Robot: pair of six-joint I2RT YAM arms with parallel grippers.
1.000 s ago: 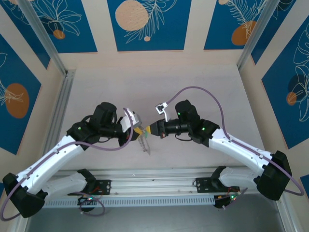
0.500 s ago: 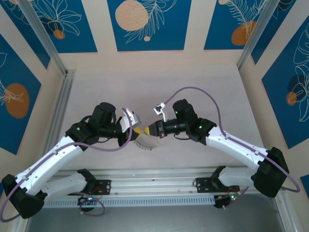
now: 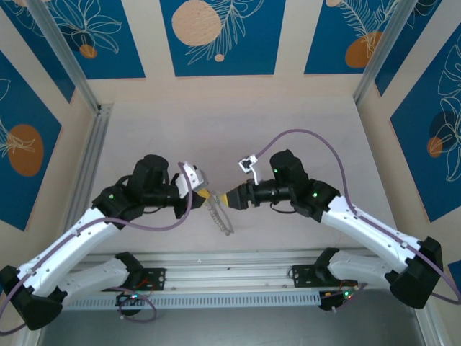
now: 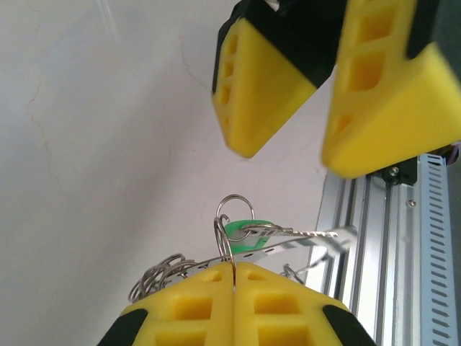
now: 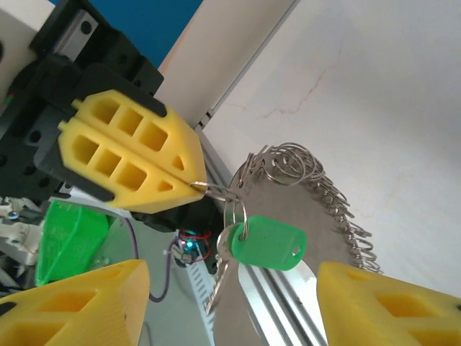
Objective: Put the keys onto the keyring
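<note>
The left gripper (image 4: pixel 234 270) is seen w/ its yellow fingers (image 4: pixel 187 310) pressed together, clamped on a thin silvery ring of the keyring (image 5: pixel 288 160). In the left wrist view that ring stands up from the seam btwn the pads. The keyring is held approx. at the centre of the tabletop (image 3: pixel 238 137), btwn the two arms. In the top view it is seen hanging down and to the right from the left gripper's tip; whether its lower end touches the tabletop can't be told. In the right wrist view it is shown as a flat metal loop fringed w/ many small silvery rings, curving away to the right of the pinch point.

The green key (image 5: pixel 268 244) is found just below the pinch point, hung from a small split ring (image 5: pixel 235 213), w/ its rounded plastic head lying roughly level. Plain metal keys (image 5: pixel 219 275) are hung just beside it, blades pointing down in the right wrist view; whether they share that same split ring can't be told.

The right gripper (image 3: pixel 229 197) is held w/ its fingers (image 5: pixel 389 306) well apart, nothing gripped btwn them. It is faced toward the left gripper, tip to tip, near but not touching, and the key bunch is placed in front of its gap. An aluminium rail (image 4: pixel 389 238) is seen along the tabletop's near edge.
</note>
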